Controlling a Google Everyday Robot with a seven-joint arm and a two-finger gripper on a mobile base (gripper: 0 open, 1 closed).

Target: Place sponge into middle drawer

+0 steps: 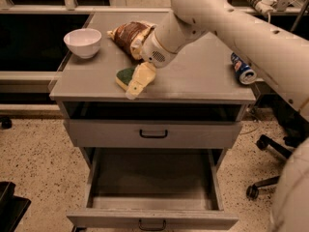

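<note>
The sponge (124, 75), dark green on top with pale yellow foam below, lies on the cabinet top (193, 81) near its front edge, left of centre. My gripper (137, 82) comes down from the upper right and sits over the sponge's right half, hiding that part; whether it touches the sponge I cannot tell. The middle drawer (152, 180) is pulled out wide below, its flat grey floor bare, with a small black handle on its front (152, 224).
A white bowl (83, 41) stands at the top's back left. A brown and yellow snack bag (128, 35) lies behind the sponge. A blue can (242, 68) lies on its side at the right. The upper grey drawer (153, 134) is closed. Office chair base (263, 187) at right.
</note>
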